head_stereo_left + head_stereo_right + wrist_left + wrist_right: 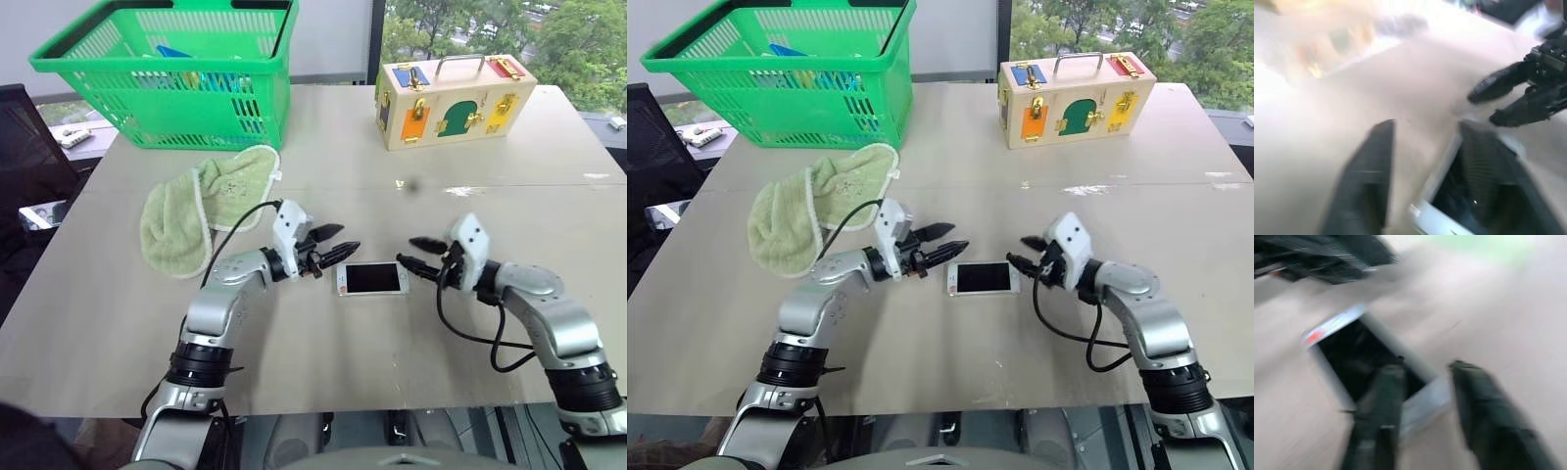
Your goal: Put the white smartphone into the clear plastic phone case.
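The white smartphone (372, 279) lies flat, screen up, on the table (323, 362) between my two grippers. My left gripper (348, 239) is open and hovers just left of the phone's short end, its black fingers apart and pointing at it. On the other side, my right gripper (406, 251) stands open at the opposite short end, close to that edge and holding nothing. The right wrist view shows the phone (1352, 357) just past that gripper's spread fingers (1386, 401). I cannot tell the clear plastic phone case apart from the phone's pale glossy rim.
A pale green towel (201, 211) lies crumpled behind my left arm. A green plastic basket (167, 69) stands at the back left. A wooden latch box (453, 98) with a handle sits at the back right. A black chair (24, 147) stands off the table's left side.
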`<state>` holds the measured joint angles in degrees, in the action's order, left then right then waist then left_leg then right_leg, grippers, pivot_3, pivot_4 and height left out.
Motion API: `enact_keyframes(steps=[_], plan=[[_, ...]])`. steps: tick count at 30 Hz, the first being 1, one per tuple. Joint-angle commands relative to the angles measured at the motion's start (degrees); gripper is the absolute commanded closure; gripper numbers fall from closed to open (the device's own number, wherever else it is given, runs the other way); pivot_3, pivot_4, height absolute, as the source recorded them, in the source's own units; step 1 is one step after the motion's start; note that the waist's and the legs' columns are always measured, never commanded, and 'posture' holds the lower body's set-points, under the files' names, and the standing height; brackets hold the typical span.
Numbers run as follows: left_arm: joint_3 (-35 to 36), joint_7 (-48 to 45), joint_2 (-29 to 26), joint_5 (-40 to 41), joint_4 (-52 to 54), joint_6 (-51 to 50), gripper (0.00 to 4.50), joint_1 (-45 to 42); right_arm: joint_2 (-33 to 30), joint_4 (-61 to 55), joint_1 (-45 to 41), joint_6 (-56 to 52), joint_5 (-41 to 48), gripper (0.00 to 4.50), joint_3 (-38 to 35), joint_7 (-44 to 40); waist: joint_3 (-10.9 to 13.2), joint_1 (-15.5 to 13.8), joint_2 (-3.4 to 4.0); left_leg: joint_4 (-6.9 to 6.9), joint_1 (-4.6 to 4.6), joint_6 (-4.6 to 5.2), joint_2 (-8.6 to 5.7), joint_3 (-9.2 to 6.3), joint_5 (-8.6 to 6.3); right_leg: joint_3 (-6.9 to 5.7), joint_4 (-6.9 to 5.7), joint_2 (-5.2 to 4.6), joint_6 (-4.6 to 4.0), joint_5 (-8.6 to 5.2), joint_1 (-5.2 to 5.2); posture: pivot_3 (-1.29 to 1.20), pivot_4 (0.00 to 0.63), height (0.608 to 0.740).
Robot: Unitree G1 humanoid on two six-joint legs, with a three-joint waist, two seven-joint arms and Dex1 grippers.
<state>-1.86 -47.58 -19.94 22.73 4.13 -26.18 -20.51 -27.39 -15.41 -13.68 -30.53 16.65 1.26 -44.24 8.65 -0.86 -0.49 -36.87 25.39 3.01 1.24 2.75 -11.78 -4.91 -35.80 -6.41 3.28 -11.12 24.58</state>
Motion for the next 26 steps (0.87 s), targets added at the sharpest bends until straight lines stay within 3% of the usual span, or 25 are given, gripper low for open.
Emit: enact_keyframes(steps=[1,2,3,9,16,21,26], plan=[[4.28,0.68,-1.28,4.90,5.79,-2.44,0.20,0.35,-2.01,-5.27,1.39,0.70,2.35,0.54,-4.65,0.93,0.04,0.00,-0.04,-0.01,0.12,-0.03,-0.02,-0.03,-0.02,-0.04,0.06,0.04,0.04,-0.02,0.05,0.00,0.150,0.740],[4.73,0.73,-1.94,5.31,6.52,-3.01,0.00,0.46,-2.69,-5.90,1.71,0.45,2.88,0.13,-5.59,0.83,0.11,-0.01,-0.09,-0.02,0.24,-0.03,-0.04,-0.06,-0.03,-0.09,0.13,0.06,0.06,-0.03,0.12,0.00,0.150,0.740],[5.10,0.71,-2.73,5.66,7.20,-3.52,0.00,0.62,-3.57,-6.67,2.15,0.12,3.62,0.05,-6.61,0.61,0.17,-0.01,-0.11,-0.03,0.30,-0.02,-0.05,-0.05,-0.05,-0.15,0.20,0.07,0.07,-0.04,0.13,0.00,0.150,0.740],[7.38,-0.50,-6.96,9.32,10.91,-6.88,0.00,2.96,-9.02,-10.44,6.07,-1.67,7.13,0.05,-12.02,-0.74,0.81,-0.02,-0.13,-0.36,0.32,0.07,0.02,-0.15,-0.11,-0.14,0.17,0.11,0.14,-0.26,0.07,0.00,0.150,0.740],[10.17,-4.21,-13.89,12.92,17.47,-8.14,0.00,12.74,-14.77,-13.73,15.07,-2.71,11.21,0.05,-19.12,-3.94,0.89,-0.01,-0.09,-0.50,0.29,0.06,0.23,-0.15,-0.11,-0.07,0.05,0.15,-0.07,-0.24,0.09,0.00,0.150,0.740],[12.13,-3.65,-15.73,15.20,22.20,-8.99,0.00,20.00,-17.31,-14.02,20.52,-1.04,11.61,0.05,-23.05,-5.34,0.89,-0.11,-0.09,-0.49,0.29,0.05,0.25,-0.13,-0.11,-0.03,0.06,0.16,-0.07,-0.25,0.09,0.00,0.150,0.740],[12.81,-2.76,-16.84,15.80,25.54,-8.75,0.00,25.05,-17.76,-11.23,20.31,0.83,10.91,0.05,-23.30,-5.10,0.89,-0.03,-0.08,-0.52,0.26,0.01,0.25,-0.09,-0.14,0.05,0.05,0.16,-0.08,-0.24,0.10,0.00,0.150,0.740]])
